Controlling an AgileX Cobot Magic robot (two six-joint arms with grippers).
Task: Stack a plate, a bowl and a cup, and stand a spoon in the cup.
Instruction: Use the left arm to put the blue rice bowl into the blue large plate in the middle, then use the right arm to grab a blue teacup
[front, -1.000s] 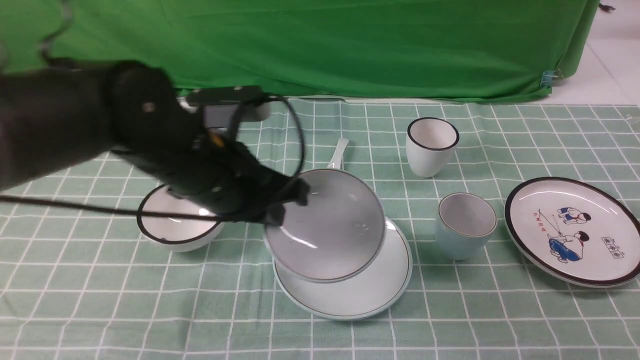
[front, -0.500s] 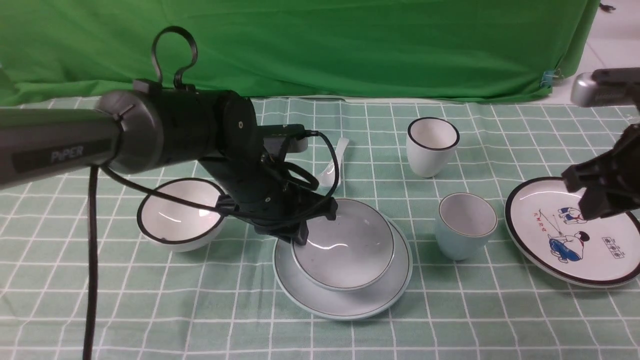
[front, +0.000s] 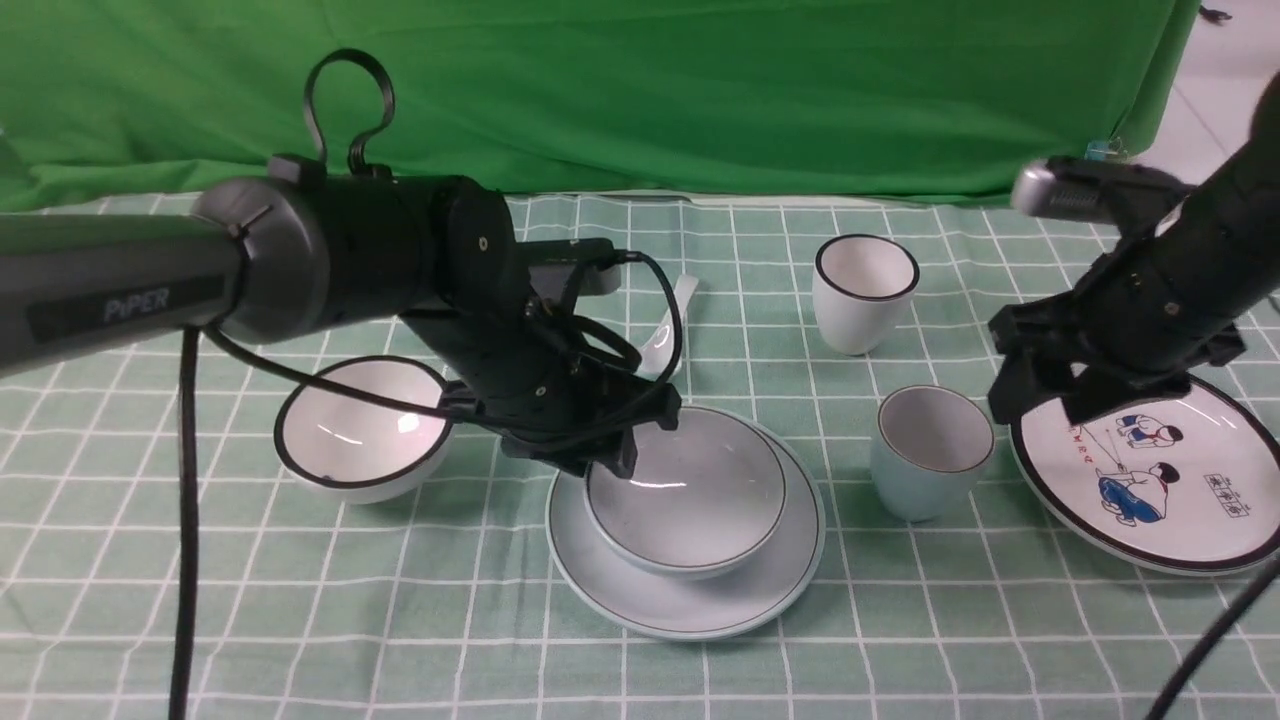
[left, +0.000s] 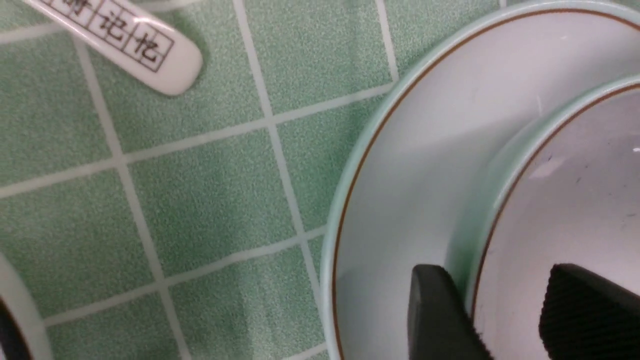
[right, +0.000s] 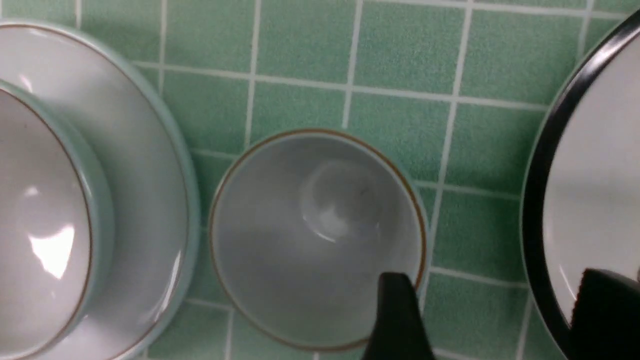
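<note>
Pale blue-green bowl (front: 686, 495), greyish-white inside and thin-rimmed, resting upright on the matching round plate (front: 800, 590); the bowl contains no food. Left gripper (front: 655, 430): fingers apart, astride the bowl's rim. Right gripper (front: 1040, 385): fingers apart, near the small handleless cup (front: 930, 455), which stands upright on the desk (front: 400, 620), its visible interior smooth and grey.

Looks like robotics lab or test bench: two robot arms (front: 340, 260) over table with checked cloth (front: 460, 640), green curtain (front: 640, 90) hung behind, dishes (front: 690, 490) spread out.
</note>
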